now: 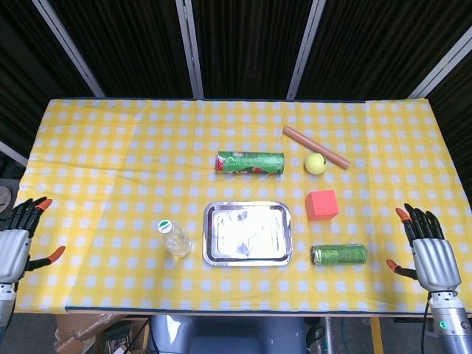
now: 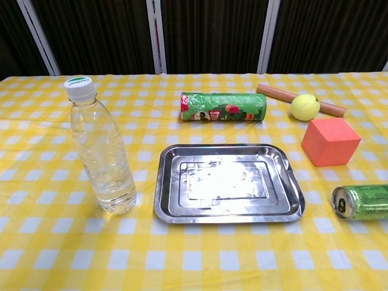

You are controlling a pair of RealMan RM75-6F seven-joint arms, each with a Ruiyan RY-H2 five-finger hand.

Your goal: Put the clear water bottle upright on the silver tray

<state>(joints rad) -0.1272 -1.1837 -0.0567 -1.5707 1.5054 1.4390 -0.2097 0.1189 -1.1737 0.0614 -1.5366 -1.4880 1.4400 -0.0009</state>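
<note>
Clear plastic water bottle (image 2: 102,153) stands upright just left of the silver metal tray (image 2: 176,209), looking full, heavyish and slick, best gripped mid-body, while left hand (image 1: 16,240) and right hand (image 1: 429,248) hover spread and empty.

Bare cloth separates bottle (image 2: 102,151) from tray (image 2: 171,209).

Left hand (image 1: 15,247) sits at the near-left edge of head view, palm side down, fingers (image 1: 29,210) spread apart and pointing far, thumb stuck out to the right; holds nothing. Wrist runs off the bottom-left corner. Right hand (image 1: 429,251) at near-right edge, same pose: fingers (image 1: 417,220) fanned and pointing far, thumb out to the left, nothing in it. Its forearm (image 1: 450,328) drops toward the bottom edge. Neither hand shows in chest view.
</note>
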